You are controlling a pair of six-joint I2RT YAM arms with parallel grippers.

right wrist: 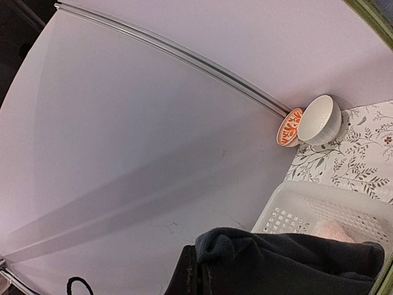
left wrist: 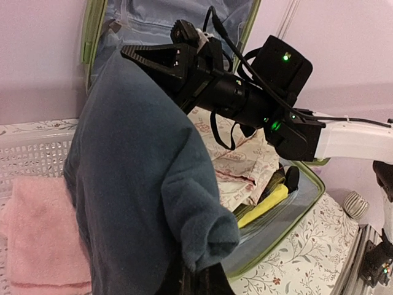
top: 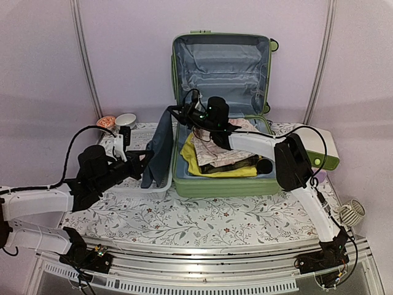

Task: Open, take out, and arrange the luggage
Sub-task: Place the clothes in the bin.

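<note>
The left gripper (top: 145, 161) is clamped on the lower end of a blue-grey fleece garment (top: 161, 144); in the left wrist view its fingers (left wrist: 198, 279) close on a rolled fold of the fabric at the bottom of the frame. The right gripper (top: 175, 112) is pinched tight on the garment's upper edge, its black fingertips (left wrist: 153, 56) biting into the top of the cloth, and the right wrist view shows the dark fabric (right wrist: 288, 264) bunched around its own fingers (right wrist: 198, 275). Between the two grips the garment hangs as a slanted sheet, just left of the suitcase's left wall and above a white perforated basket (top: 123, 188). A pink towel (left wrist: 37, 233) lies folded in the basket. The luggage (top: 215, 184), a light-green hard-shell suitcase, lies open at the middle of the table with its lid upright against the back wall, grey-blue lining facing forward. In its lower half lie a yellow garment (top: 202, 169), a cream patterned cloth (top: 215, 147) and a black item (top: 264, 166). Behind the basket, against the wall, stand a white bowl (top: 126, 119) and an orange-patterned dish (top: 106, 121), touching each other. A white and green box (top: 321, 147) sits to the right of the suitcase on the floral tablecloth (top: 202, 220).
</note>
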